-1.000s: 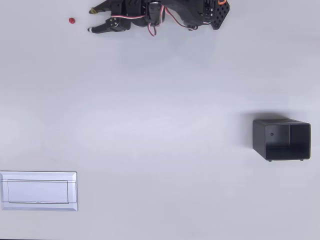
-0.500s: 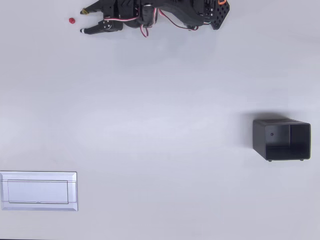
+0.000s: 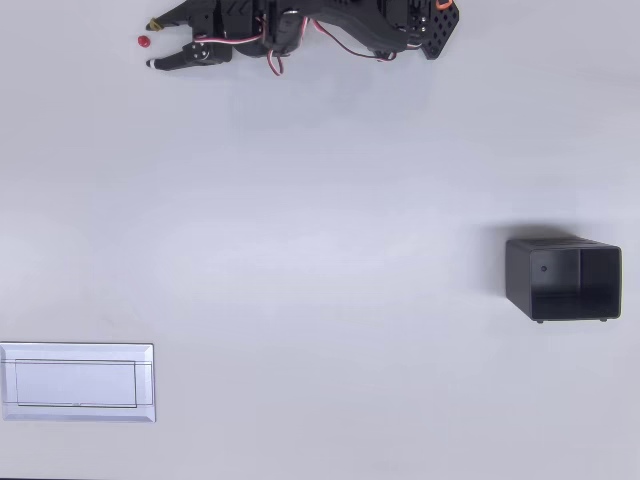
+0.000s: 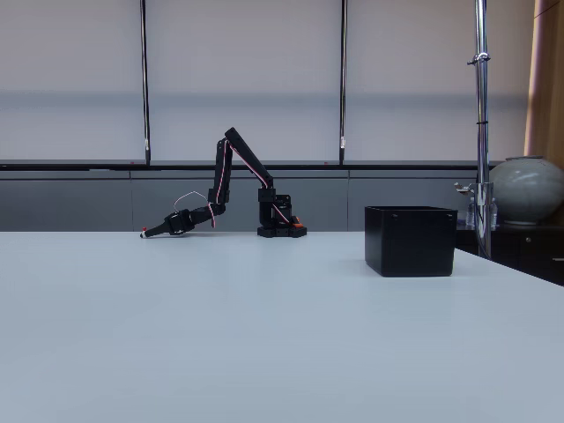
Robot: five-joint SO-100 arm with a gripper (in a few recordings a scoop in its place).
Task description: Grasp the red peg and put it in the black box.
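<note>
While the fingers (image 3: pixel 150 44) stand apart with nothing held, the peg (image 3: pixel 144 42) lies on the worktop (image 3: pixel 320 200) just at their mouth.
Overhead view: the peg sits at the top left, level with the gap between the two tips, touching neither as far as can be seen. The arm (image 3: pixel 330 25) reaches left along the top edge. The box (image 3: pixel 563 279) stands at the right, well apart from the peg; a white tray (image 3: pixel 77 382) lies at the lower left. Fixed view: the fingers (image 4: pixel 146 233) point down-left, low over the worktop, the box (image 4: pixel 410 240) to the right.
</note>
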